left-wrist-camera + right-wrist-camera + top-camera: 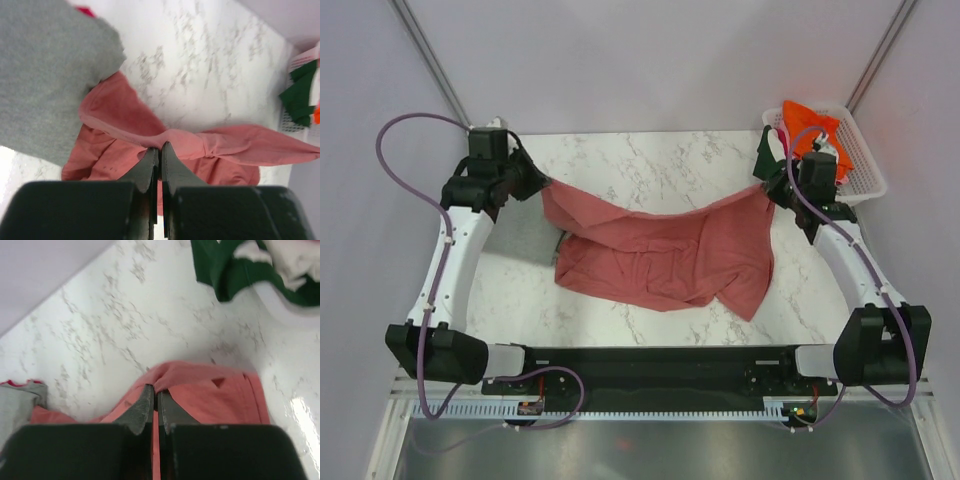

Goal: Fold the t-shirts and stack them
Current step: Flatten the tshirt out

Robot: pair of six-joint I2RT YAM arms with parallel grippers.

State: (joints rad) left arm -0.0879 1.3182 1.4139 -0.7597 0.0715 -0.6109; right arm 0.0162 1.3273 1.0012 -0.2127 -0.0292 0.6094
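- Nearest the viewer, the left arm's base [435,350] and the right arm's base [880,345] sit at the near edge of a white marbled worktop [650,160]. A black rail [660,365] runs between them.
- Just beyond the rail, the lower part of a salmon-pink t-shirt [665,255] lies crumpled on the middle of the worktop, between the two arms.
- The shirt's upper edge is raised off the worktop and slung from one arm to the other. It is high at both ends and sags in the middle.
- A grey t-shirt [45,75] lies on the left side, below the left wrist. In the left wrist view it fills the upper left and meets the pink cloth's edge. I cannot tell which cloth lies over the other.
- The left fingers [147,167] are pressed together. They pinch a fold of the salmon-pink t-shirt at its left end, and the cloth stretches away from their tips to the right.
- The right fingers [142,405] are likewise closed tight, clamping the shirt's right end. The pink cloth humps up over their tips.
- Farthest away, at the far right corner, stands a white slatted basket [865,170], just behind the right wrist.
- An orange t-shirt [810,122] is heaped in the basket.
- A dark green t-shirt [768,150] hangs over the basket's left rim, near the right fingers but apart from the pink shirt.
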